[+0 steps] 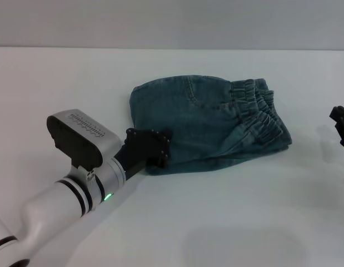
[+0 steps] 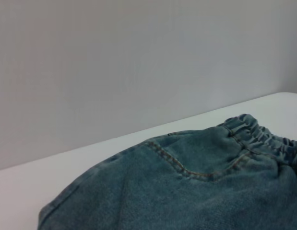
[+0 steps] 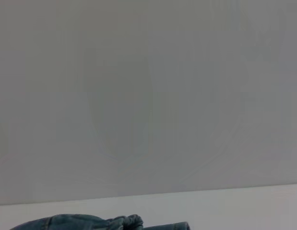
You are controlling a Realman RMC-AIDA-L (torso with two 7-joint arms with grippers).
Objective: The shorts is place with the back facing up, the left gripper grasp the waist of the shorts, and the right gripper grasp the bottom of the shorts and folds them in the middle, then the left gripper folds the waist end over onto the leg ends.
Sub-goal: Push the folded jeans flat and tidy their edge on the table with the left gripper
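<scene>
The left gripper (image 1: 160,151), a black pronged claw on a silver-white cylindrical arm with a small green light, sits nearest the robot, pressed against the near left corner of the blue faded-denim shorts (image 1: 210,119). Whether its prongs are closed on the cloth or merely touching the edge cannot be told; the claw body hides the tips. Its place at that corner suits either a release or a last tug to square the fold, though that is only a judgement.

Just beyond the claw, the shorts lie as a compact, thick bundle on the white table (image 1: 60,83), apparently already doubled. The denim is an even washed blue with orange-brown stitching curving across 1 pocket seam (image 2: 179,164). The puckered elastic waistband (image 1: 259,105) lies on top at the end of the bundle farthest from the left gripper, its gathers stacked in several ridges. That placement suggests the waist end has been laid over the leg ends, which are not visible.

Well apart, past the waistband, the right gripper (image 1: 340,125), a black claw, shows only partly at the frame edge, clear of the cloth; its opening cannot be judged.
</scene>
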